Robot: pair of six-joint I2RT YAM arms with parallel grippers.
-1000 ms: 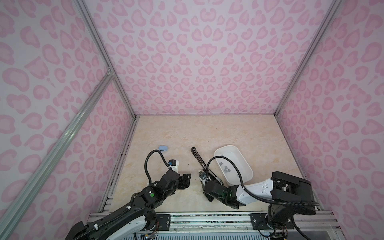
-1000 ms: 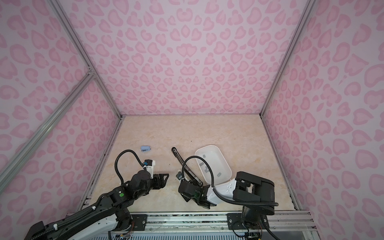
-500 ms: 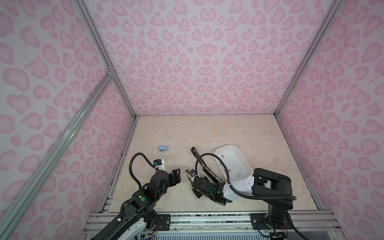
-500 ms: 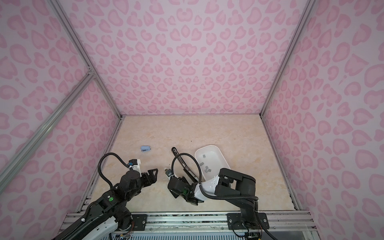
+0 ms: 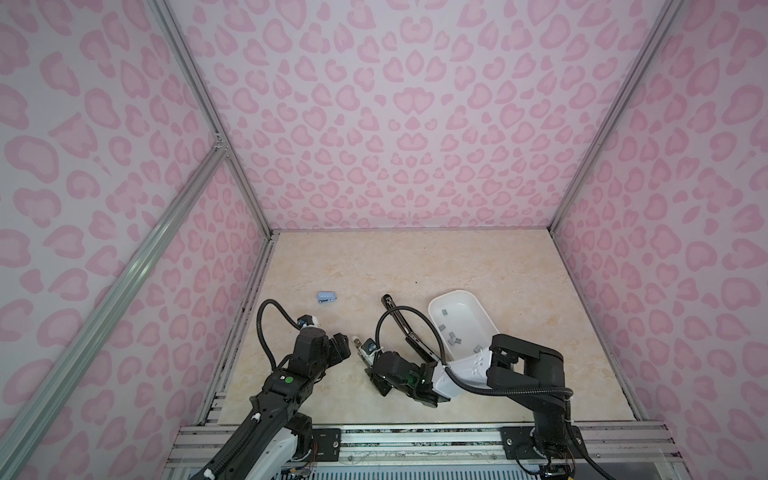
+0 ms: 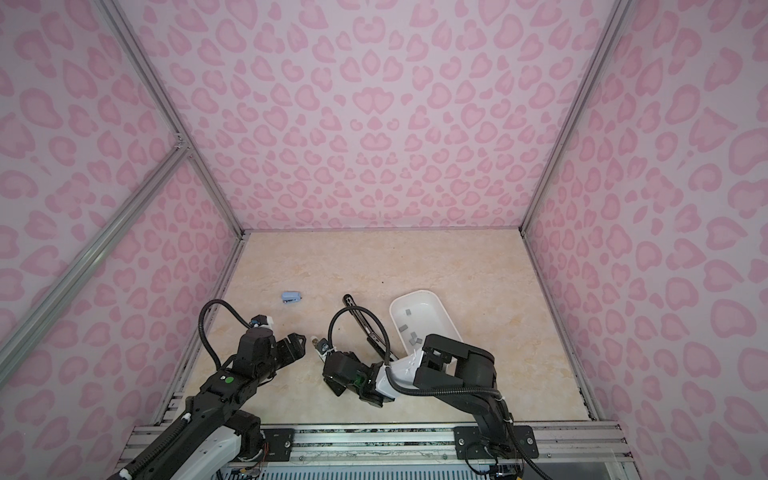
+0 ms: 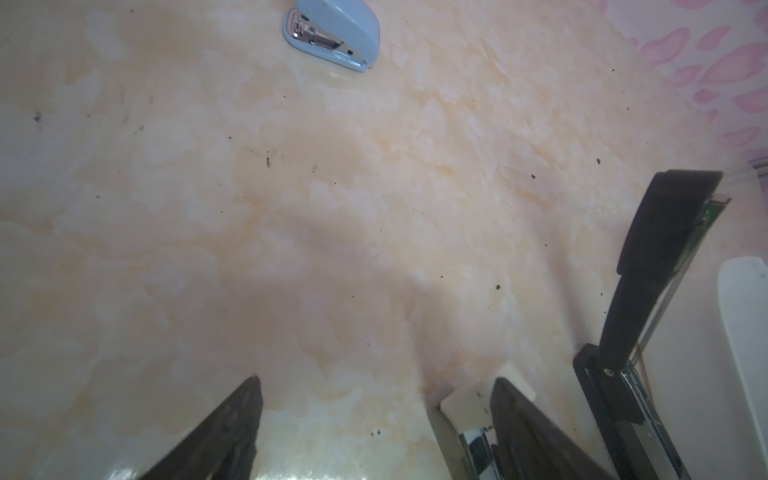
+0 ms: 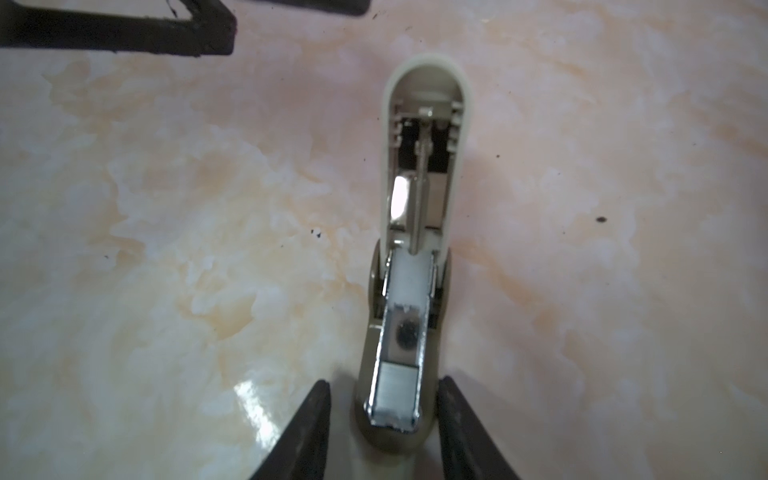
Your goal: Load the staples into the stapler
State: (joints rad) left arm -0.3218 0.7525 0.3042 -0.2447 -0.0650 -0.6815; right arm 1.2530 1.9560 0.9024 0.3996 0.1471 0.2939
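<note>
**A:** Right claw [image 8: 384, 380] first. Its fingers [image 8: 307, 428] are apart, one on each flank of the cream stapler [image 8: 415, 199]. A sliver of bench [image 8: 166, 249] shows between one finger and the stapler's base. Straddling it, not squeezing, I'd say.

**B:** And look what sits right between those fingers: a grey staple block [image 8: 395, 384] at the front end of the open channel [image 8: 405, 332]. To me that reads as the load seated in the magazine.

**A:** That explains the pose. The lid [image 8: 424, 83] lies folded flat ahead of the claw so the channel faces up. The fingers flank the base, probably to stop it skidding.

**B:** Out past the lid's tip is the left claw [image 7: 376, 382]. It's spread wide with nothing in it, only bench between the fingers. The lid's end lies just beside one of them. I'd guess it's there as a stop, or ready to fold the lid over.

**A:** Closing that lid would be my call for the next job. The risk is nudging the block out of the channel.

**B:** Off to the right claw's side, away from the left arm, is a black stapler [image 7: 652, 257], also swung open. Beyond it is the white tray [image 5: 469, 316], with the spare staples [image 5: 455, 340] loose inside.

**A:** And well ahead of the left claw there's a small blue stapler [image 7: 336, 33], lying alone, apart from everything.
</note>
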